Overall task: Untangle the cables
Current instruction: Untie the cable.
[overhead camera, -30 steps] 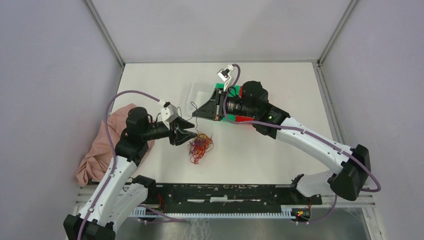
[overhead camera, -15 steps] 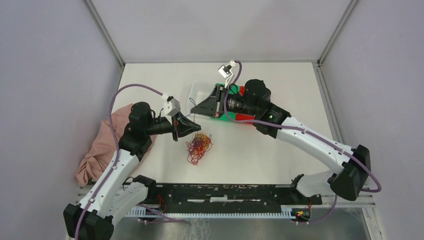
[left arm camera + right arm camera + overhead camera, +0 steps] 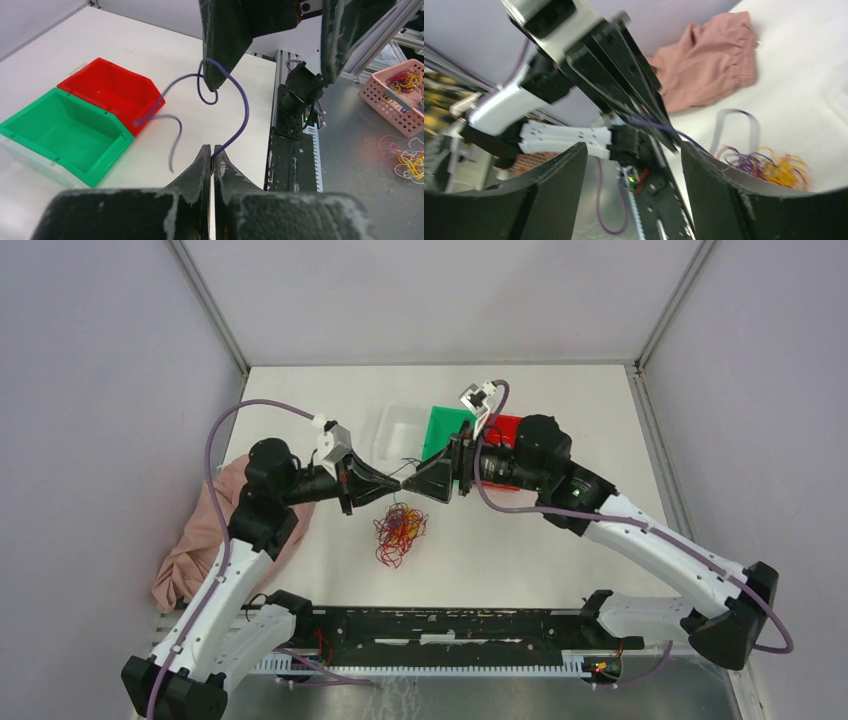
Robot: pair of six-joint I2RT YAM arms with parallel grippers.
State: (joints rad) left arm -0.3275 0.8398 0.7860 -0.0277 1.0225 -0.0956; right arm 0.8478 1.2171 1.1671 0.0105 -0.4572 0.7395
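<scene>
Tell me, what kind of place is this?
Most likely a robot lab's test booth. Two robot arms are bolted to a white table, plain grey walls box it in, and a cable tangle and coloured bins sit out for practice.

One clear bin (image 3: 395, 420), one green bin (image 3: 65, 125), one red bin (image 3: 107, 85), one pink cloth (image 3: 200, 540), one tangle of cables (image 3: 398, 532), one lone purple strand (image 3: 239, 107)
</scene>
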